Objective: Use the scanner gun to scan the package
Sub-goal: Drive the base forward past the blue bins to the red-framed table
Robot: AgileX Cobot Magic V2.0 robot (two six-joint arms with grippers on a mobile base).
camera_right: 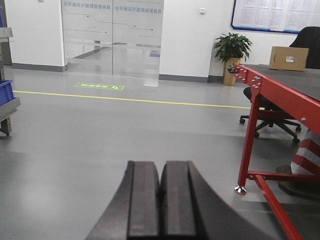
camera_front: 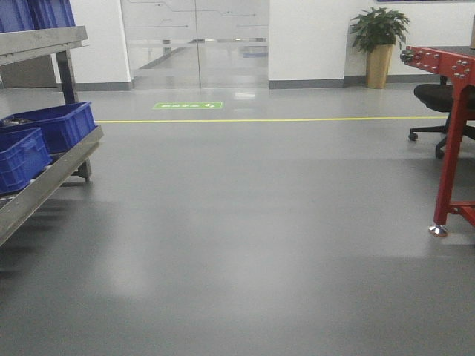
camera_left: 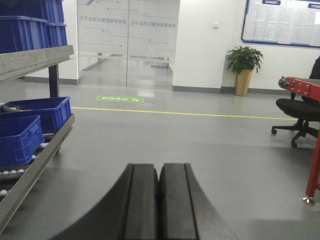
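Grey flooring (camera_front: 237, 245) is stretching across the whole room, shining faintly under the lights. Frosted glass doors (camera_front: 197, 44) are standing shut in the white back wall. On the right, a red-framed table (camera_right: 280, 92) is running away from the camera, one foot resting on the floor. On the left, a metal roller rack (camera_front: 52, 182) is sloping down and carrying blue bins (camera_left: 20, 140), with more bins sitting on its upper shelf. A notice board (camera_left: 282, 22) is hanging on the wall, and a black office chair (camera_left: 297, 110) is standing beside the table. A potted plant (camera_front: 378, 30) in a gold pot is standing against the back wall. A yellow line (camera_front: 297, 119) is crossing the floor, with a green floor sign (camera_front: 188, 105) lying just behind it, in front of the doors.

The package (camera_right: 288, 58), tan with a small white label, is sitting at the far end of the table top, well apart from both arms.

The left gripper (camera_left: 159, 172) is pointing out over the floor, its black fingers pressed together on nothing. The right gripper (camera_right: 160, 170) is doing likewise, fingers together and holding nothing.
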